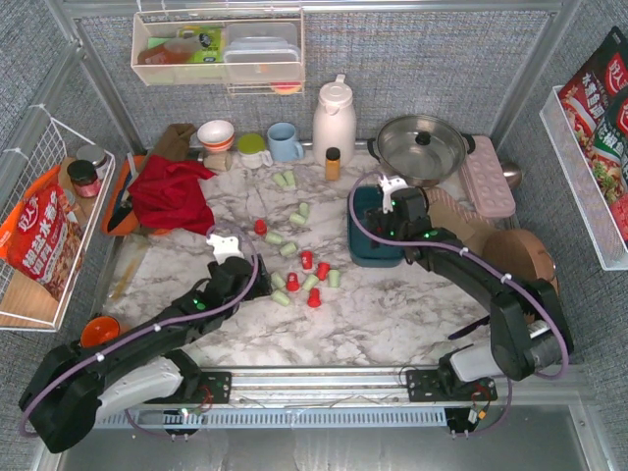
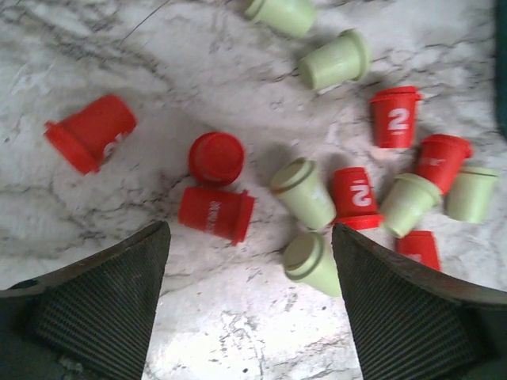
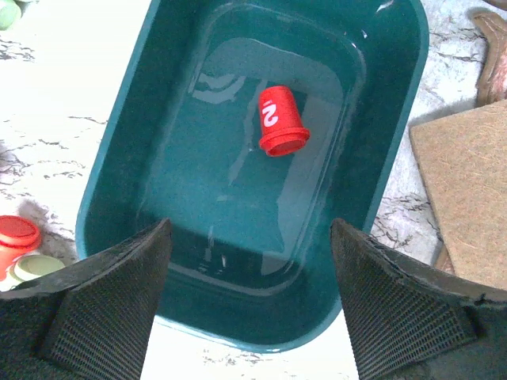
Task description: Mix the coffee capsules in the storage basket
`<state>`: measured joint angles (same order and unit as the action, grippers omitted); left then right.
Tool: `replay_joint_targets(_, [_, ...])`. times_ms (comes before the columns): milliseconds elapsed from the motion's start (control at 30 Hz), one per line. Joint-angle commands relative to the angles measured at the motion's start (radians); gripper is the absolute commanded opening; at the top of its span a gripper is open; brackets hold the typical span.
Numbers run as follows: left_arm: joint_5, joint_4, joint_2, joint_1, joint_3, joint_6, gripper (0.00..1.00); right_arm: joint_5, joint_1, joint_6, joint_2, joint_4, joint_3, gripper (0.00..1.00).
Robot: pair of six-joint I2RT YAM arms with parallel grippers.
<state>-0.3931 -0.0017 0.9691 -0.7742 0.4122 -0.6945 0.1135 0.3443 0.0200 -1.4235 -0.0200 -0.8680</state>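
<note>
Red and mint-green coffee capsules (image 1: 294, 267) lie scattered on the marble table, most of them on their sides (image 2: 317, 202). My left gripper (image 1: 232, 253) hangs open just left of the cluster. In the left wrist view a green capsule (image 2: 310, 263) lies beside the right finger of that gripper (image 2: 249, 241), with a red one between the jaws. The dark teal storage basket (image 1: 365, 235) stands to the right of the capsules. My right gripper (image 1: 389, 211) is open above the basket's near end (image 3: 251, 237). One red capsule (image 3: 279, 120) lies on its side on the basket's floor (image 3: 198, 206).
Behind the capsules stand a small amber bottle (image 1: 333, 162), a white thermos (image 1: 334, 118), a blue mug (image 1: 285, 140) and a steel pot (image 1: 422, 147). A red cloth (image 1: 172, 191) lies at the left. A pink tray (image 1: 488, 177) and a brown mat (image 3: 467, 190) flank the basket's right.
</note>
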Motion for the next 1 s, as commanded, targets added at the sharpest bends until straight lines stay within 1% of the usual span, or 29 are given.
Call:
replay_joint_targets(0, [-0.079, -0.171, 0.052, 0.004, 0.039, -0.107, 0.87, -0.022, -0.002, 0.005, 0.029, -0.021, -0.005, 0.84])
replay_joint_targets(100, [-0.069, -0.169, 0.087, 0.008, 0.037, -0.105, 0.8, -0.024, -0.004, -0.008, 0.056, -0.012, 0.015, 0.84])
replay_joint_targets(200, [-0.031, -0.13, 0.117, 0.031, 0.028, -0.078, 0.76, -0.037, -0.006, -0.007, 0.075, 0.012, 0.041, 0.84])
replay_joint_targets(267, [0.024, -0.099, 0.141, 0.069, 0.025, -0.045, 0.74, -0.053, -0.007, -0.004, 0.079, 0.024, 0.05, 0.83])
replay_joint_targets(367, [0.104, -0.059, 0.179, 0.122, 0.03, 0.005, 0.74, -0.069, -0.007, 0.003, 0.08, 0.028, 0.051, 0.83])
replay_joint_targets(533, [0.163, -0.026, 0.224, 0.14, 0.062, 0.06, 0.74, -0.077, -0.006, 0.006, 0.09, 0.044, 0.059, 0.83])
replay_joint_targets(633, [0.179, -0.026, 0.264, 0.147, 0.079, 0.068, 0.74, -0.087, -0.007, 0.006, 0.093, 0.039, 0.057, 0.83])
replay_joint_targets(833, [0.168, -0.029, 0.335, 0.174, 0.083, 0.07, 0.72, -0.099, -0.007, 0.001, 0.102, 0.03, 0.054, 0.82])
replay_joint_targets(900, [0.164, -0.015, 0.344, 0.176, 0.082, 0.072, 0.68, -0.105, -0.007, 0.001, 0.101, 0.025, 0.052, 0.82])
replay_joint_targets(967, [0.17, -0.005, 0.348, 0.176, 0.084, 0.077, 0.58, -0.111, -0.007, 0.0, 0.099, 0.021, 0.049, 0.81])
